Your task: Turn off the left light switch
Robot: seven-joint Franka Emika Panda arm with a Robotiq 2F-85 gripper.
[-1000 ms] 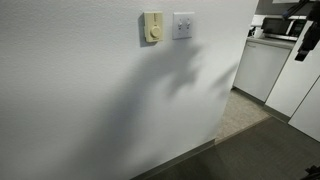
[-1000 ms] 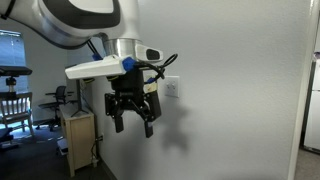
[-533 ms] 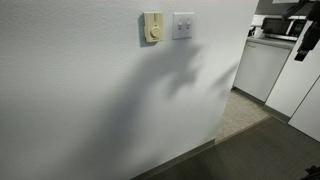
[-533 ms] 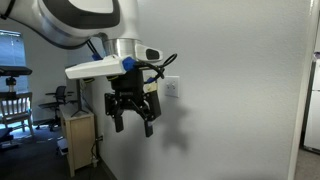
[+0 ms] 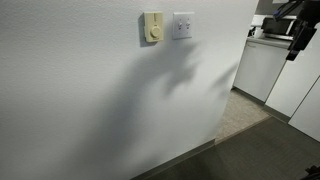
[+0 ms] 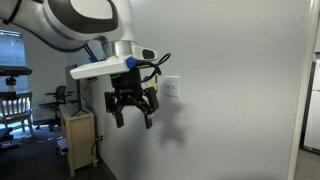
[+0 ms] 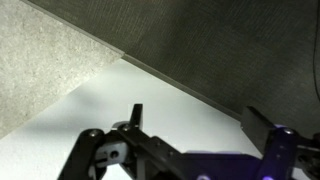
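Observation:
A white, roughly square wall plate [image 5: 183, 25] holds a pair of small switches; the left light switch [image 5: 179, 25] is its left one, too small to read its position. The plate also shows in an exterior view [image 6: 171, 88]. My gripper [image 6: 131, 120] hangs open and empty in front of the wall, a little below and beside the plate, fingers pointing down. In the wrist view the open fingers [image 7: 195, 118] frame bare white wall and the floor edge; no switch shows there.
A cream plate with a round knob [image 5: 152, 27] sits just left of the white plate. White cabinets [image 5: 262, 65] stand past the wall's corner. A small wooden cabinet [image 6: 80, 140] and a chair [image 6: 12, 105] stand beyond the arm.
The arm has shifted slightly; the gripper sits at the same height along the wall as before. It stays open and empty.

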